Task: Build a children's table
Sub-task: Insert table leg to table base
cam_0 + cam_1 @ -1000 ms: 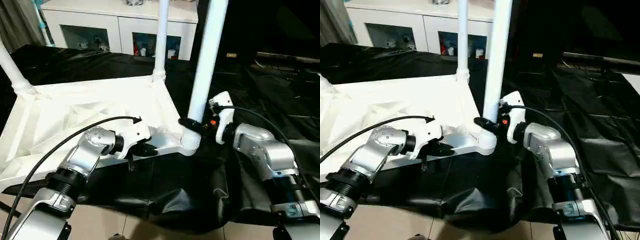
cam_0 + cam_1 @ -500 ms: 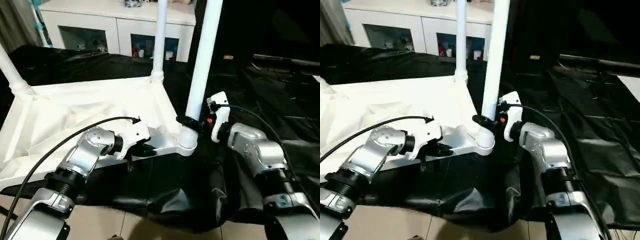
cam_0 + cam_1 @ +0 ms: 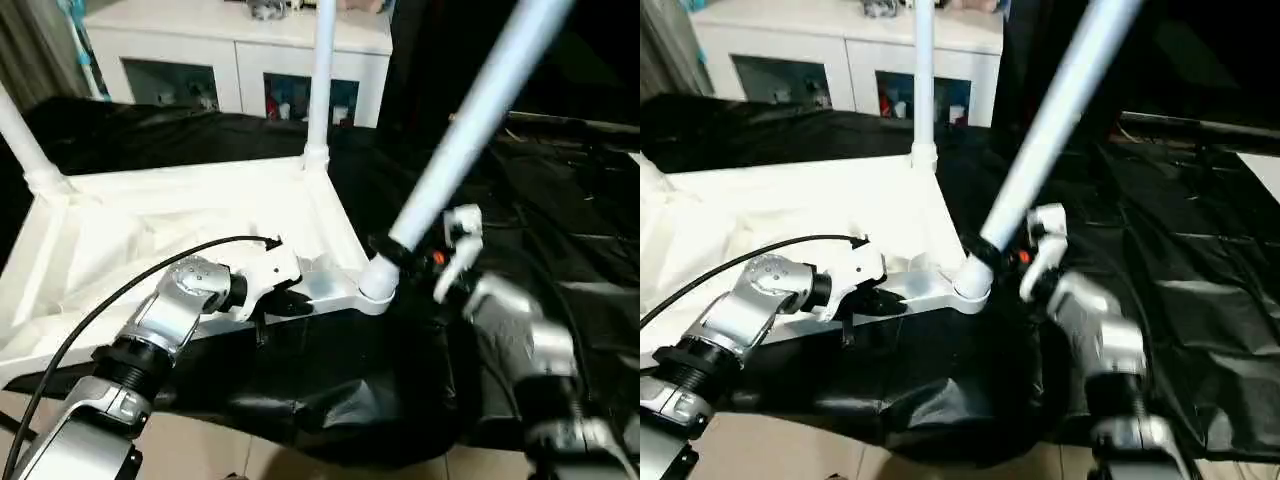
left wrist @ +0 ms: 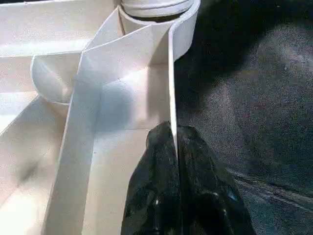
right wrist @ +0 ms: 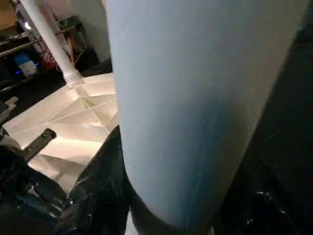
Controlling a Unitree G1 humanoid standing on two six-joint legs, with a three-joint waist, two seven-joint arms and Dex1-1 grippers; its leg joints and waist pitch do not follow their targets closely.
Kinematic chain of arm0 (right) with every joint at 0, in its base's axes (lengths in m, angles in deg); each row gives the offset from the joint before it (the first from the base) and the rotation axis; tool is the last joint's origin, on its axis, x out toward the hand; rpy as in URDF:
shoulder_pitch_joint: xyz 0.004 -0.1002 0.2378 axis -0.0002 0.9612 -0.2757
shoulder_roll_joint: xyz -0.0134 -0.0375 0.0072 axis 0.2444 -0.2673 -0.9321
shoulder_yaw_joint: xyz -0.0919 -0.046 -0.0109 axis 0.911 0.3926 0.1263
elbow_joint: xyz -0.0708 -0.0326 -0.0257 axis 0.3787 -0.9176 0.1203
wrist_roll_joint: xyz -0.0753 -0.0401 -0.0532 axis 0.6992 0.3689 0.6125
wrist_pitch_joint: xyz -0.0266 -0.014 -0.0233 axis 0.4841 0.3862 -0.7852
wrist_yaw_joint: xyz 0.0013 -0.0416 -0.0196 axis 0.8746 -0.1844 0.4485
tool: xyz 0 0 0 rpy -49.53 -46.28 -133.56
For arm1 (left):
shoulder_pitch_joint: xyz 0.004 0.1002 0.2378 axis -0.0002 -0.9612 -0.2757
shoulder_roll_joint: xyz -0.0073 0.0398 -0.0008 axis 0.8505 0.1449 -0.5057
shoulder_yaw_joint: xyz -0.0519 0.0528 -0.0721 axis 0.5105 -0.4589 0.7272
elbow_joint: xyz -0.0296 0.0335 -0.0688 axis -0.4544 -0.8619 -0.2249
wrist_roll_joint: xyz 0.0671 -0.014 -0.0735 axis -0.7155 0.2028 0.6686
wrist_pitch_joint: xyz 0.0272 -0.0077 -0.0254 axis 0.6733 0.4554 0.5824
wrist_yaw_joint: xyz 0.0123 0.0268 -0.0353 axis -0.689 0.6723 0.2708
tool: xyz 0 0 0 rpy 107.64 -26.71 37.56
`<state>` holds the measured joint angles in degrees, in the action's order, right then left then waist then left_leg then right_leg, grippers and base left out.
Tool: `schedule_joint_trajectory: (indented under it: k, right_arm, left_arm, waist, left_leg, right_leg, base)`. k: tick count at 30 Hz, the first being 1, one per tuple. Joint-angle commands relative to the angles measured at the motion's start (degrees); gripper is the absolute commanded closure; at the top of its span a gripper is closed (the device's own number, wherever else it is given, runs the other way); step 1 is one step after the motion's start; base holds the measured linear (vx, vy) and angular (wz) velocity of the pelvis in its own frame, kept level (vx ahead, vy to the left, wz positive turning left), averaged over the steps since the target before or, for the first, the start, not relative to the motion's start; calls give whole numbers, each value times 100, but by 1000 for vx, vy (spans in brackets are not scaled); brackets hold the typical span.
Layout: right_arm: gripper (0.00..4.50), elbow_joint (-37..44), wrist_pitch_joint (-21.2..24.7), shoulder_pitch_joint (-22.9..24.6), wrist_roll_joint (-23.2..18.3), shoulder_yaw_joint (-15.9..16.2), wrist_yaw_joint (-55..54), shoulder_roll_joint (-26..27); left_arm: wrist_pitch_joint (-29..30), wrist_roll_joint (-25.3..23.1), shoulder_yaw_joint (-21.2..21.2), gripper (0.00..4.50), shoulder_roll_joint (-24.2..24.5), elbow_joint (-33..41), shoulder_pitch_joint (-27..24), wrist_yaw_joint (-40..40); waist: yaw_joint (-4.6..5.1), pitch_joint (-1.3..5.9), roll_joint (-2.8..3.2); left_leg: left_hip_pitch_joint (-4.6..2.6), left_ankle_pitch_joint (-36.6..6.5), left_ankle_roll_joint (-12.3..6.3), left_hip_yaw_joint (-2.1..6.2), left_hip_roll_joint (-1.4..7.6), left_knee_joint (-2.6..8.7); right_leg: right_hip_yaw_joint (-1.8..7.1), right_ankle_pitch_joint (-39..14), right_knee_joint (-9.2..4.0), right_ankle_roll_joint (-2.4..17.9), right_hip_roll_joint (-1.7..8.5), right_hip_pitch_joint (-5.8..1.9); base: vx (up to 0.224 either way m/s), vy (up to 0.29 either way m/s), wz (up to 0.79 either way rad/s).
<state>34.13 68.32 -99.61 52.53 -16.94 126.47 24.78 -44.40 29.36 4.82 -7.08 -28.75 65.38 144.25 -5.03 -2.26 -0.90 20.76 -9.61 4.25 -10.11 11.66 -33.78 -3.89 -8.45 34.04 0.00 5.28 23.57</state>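
Note:
The children's table lies upside down, its ribbed white top (image 3: 150, 230) on black sheeting. Two legs stand upright in the far corner sockets (image 3: 318, 80) (image 3: 25, 135). A third leg (image 3: 460, 150) sits with its foot in the near right socket (image 3: 376, 282) and leans steeply to the right. My right gripper (image 3: 392, 247) is shut on that leg just above the socket; the leg (image 5: 195, 98) looms large in the right wrist view beside a black finger (image 5: 98, 191). My left gripper (image 3: 292, 300) is shut on the table's near rim (image 4: 171, 98), its fingers pinching the thin wall.
A white cabinet (image 3: 240, 50) with glass doors stands behind the table. Black sheeting (image 3: 560, 200) covers the floor to the right and front, bunched below the near socket. Pale floor tiles (image 3: 260, 455) show at the front edge.
The near right leg, upright before, now leans far to the right. My right arm has swung right with it, still gripping its base. The left gripper has stayed on the rim.

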Motion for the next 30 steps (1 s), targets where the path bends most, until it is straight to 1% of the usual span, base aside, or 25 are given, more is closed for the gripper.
schedule_joint_trajectory:
  k: [1, 2, 3, 4, 5, 6, 8, 9, 11, 12, 13, 14, 15, 16, 17, 18, 19, 21, 22, 25, 26, 28, 29, 30]
  right_arm:
    - [266, -116, -22, 310, 457, 315, -112, -33]
    - [267, 5, -152, 363, 617, 453, -156, -69]
    - [267, 70, -215, 388, 696, 520, -168, -86]
    - [267, 99, -245, 399, 734, 550, -172, -95]
    - [267, 206, -290, 418, 885, 701, -189, -128]
    - [267, 227, -294, 419, 916, 734, -193, -135]
    - [267, 260, -293, 386, 1049, 891, -206, -162]
    - [267, 199, -268, 301, 1121, 979, -217, -154]
    - [267, 118, -246, 201, 1196, 1074, -234, -144]
    - [267, 52, -175, 116, 1240, 1150, -200, -151]
    - [267, 11, -117, 62, 1275, 1206, -166, -162]
    - [267, -26, -65, 14, 1307, 1252, -134, -172]
    - [267, -99, 214, -75, 1296, 1311, -39, -182]
    - [267, -130, 241, -96, 1310, 1327, -23, -190]
    - [267, -240, 323, -165, 1366, 1384, 31, -220]
    - [267, -436, 316, -259, 1494, 1472, 76, -275]
    - [267, -436, 316, -259, 1494, 1472, 76, -275]
    - [267, -551, 281, -312, 1529, 1466, 56, -269]
    - [267, -630, 277, -357, 1514, 1433, 44, -256]
    - [267, -785, 246, -441, 1515, 1399, 36, -256]
    - [267, -759, 247, -431, 1514, 1408, 64, -268]
    - [267, -759, 247, -431, 1514, 1408, 64, -268]
    - [267, -788, 204, -438, 1518, 1428, 95, -276]
    - [267, -811, 169, -441, 1523, 1435, 114, -281]
  left_arm:
    - [-3, -114, -78, 450, 55, -146, 45, -29]
    - [-11, -131, -86, 450, 59, -164, 64, -35]
    - [-15, -143, -92, 450, 60, -177, 78, -40]
    - [-16, -149, -96, 450, 60, -183, 85, -43]
    - [-30, -158, -104, 450, 55, -221, 110, -46]
    - [-34, -159, -106, 450, 55, -229, 115, -47]
    - [-48, -170, -122, 450, 48, -264, 131, -49]
    - [-58, -178, -130, 450, 53, -270, 132, -50]
    - [-72, -188, -141, 450, 56, -283, 137, -55]
    - [-84, -200, -151, 450, 56, -286, 138, -63]
    - [-94, -211, -160, 450, 56, -284, 137, -72]
    - [-102, -221, -167, 450, 55, -283, 138, -80]
    - [-102, -229, -182, 450, 57, -270, 130, -82]
    - [-102, -231, -184, 450, 57, -268, 129, -84]
    - [-102, -236, -190, 450, 56, -263, 126, -90]
    - [-105, -246, -200, 450, 63, -250, 117, -92]
    - [-105, -246, -200, 450, 63, -250, 117, -92]
    - [-109, -243, -199, 450, 72, -239, 106, -93]
    - [-112, -238, -195, 450, 76, -236, 99, -97]
    - [-108, -225, -173, 450, 80, -215, 72, -126]
    - [-108, -217, -151, 450, 78, -212, 55, -146]
    - [-108, -217, -151, 450, 78, -212, 55, -146]
    - [-129, -215, -128, 450, 84, -233, 41, -156]
    - [-145, -216, -120, 450, 87, -253, 38, -161]
  waist:
    - [5, 293, 83]
    - [2, 293, 80]
    - [3, 282, 94]
    - [7, 277, 94]
    - [11, 264, 99]
    - [11, 264, 99]
    - [22, 260, 98]
    - [33, 256, 55]
    - [51, 247, 76]
    - [54, 250, 30]
    - [59, 248, 8]
    - [71, 241, 39]
    - [80, 245, 14]
    - [85, 250, 24]
    - [101, 247, 4]
    - [121, 254, -41]
    - [121, 254, -41]
    - [166, 231, -30]
    - [184, 233, -58]
    - [203, 231, -68]
    - [203, 227, -59]
    - [216, 222, -55]
    - [220, 225, -21]
    - [223, 227, -5]
  left_leg:
    - [-87, -2455, 178, 67, 92, 494]
    - [-93, -2450, 167, 67, 91, 491]
    - [-89, -2475, 173, 74, 89, 504]
    - [-99, -2520, 173, 74, 86, 504]
    - [-123, -2630, 179, 89, 82, 511]
    - [-123, -2630, 179, 89, 82, 511]
    - [-133, -2716, 172, 106, 83, 518]
    - [-138, -2771, 161, 111, 83, 516]
    - [-132, -2821, 168, 124, 77, 520]
    - [-146, -2828, 153, 121, 77, 511]
    - [-139, -2812, 142, 122, 79, 513]
    - [-127, -2829, 157, 135, 80, 527]
    - [-139, -2831, 148, 137, 80, 522]
    - [-146, -2831, 145, 136, 82, 527]
    - [-140, -2826, 134, 135, 91, 536]
    - [-134, -2821, 130, 127, 93, 542]
    - [-134, -2821, 130, 127, 93, 542]
    - [-153, -2955, 140, 138, 88, 538]
    - [-163, -3020, 146, 144, 83, 532]
    - [-172, -3081, 148, 158, 70, 512]
    - [-192, -3105, 145, 161, 68, 504]
    - [-186, -3160, 151, 172, 74, 515]
    - [-181, -3232, 165, 191, 85, 538]
    - [-197, -3284, 170, 192, 96, 544]
  right_leg:
    - [170, -2662, -506, 810, 264, -218]
    - [174, -2772, -528, 761, 274, -204]
    - [168, -2870, -543, 704, 264, -202]
    - [163, -2947, -553, 674, 261, -192]
    - [150, -3222, -591, 584, 270, -184]
    - [150, -3222, -591, 584, 270, -184]
    - [141, -3393, -616, 512, 272, -172]
    - [130, -3500, -625, 474, 271, -165]
    - [123, -3650, -641, 421, 280, -160]
    - [118, -3725, -657, 391, 284, -146]
    - [118, -3751, -656, 380, 287, -148]
    - [112, -3775, -651, 372, 284, -152]
    - [108, -3799, -657, 357, 288, -147]
    - [111, -3768, -660, 367, 285, -150]
    - [108, -3722, -661, 379, 288, -150]
    - [100, -3701, -674, 370, 288, -158]
    - [100, -3701, -674, 370, 288, -158]
    - [90, -3886, -714, 318, 297, -122]
    - [75, -3995, -731, 266, 296, -115]
    - [44, -4213, -763, 190, 309, -106]
    - [30, -4302, -795, 143, 312, -90]
    - [11, -4282, -802, 138, 305, -96]
    - [-17, -4194, -804, 148, 308, -124]
    - [-30, -4143, -814, 170, 313, -124]
  base:
    - [0, 0, 0]
    - [0, 0, 0]
    - [0, 0, 0]
    - [0, 0, 0]
    - [0, 0, 0]
    - [0, 0, 0]
    - [0, 0, 0]
    - [0, 0, 0]
    - [0, 0, 0]
    - [0, 0, 0]
    - [0, 0, 0]
    - [0, 0, 0]
    - [0, 0, 0]
    - [0, 0, 0]
    - [0, 0, 0]
    - [0, 0, 0]
    - [0, 0, 0]
    - [0, 0, 0]
    - [0, 0, 0]
    - [0, 0, 0]
    - [0, 0, 0]
    - [0, 0, 0]
    - [0, 0, 0]
    - [0, 0, 0]
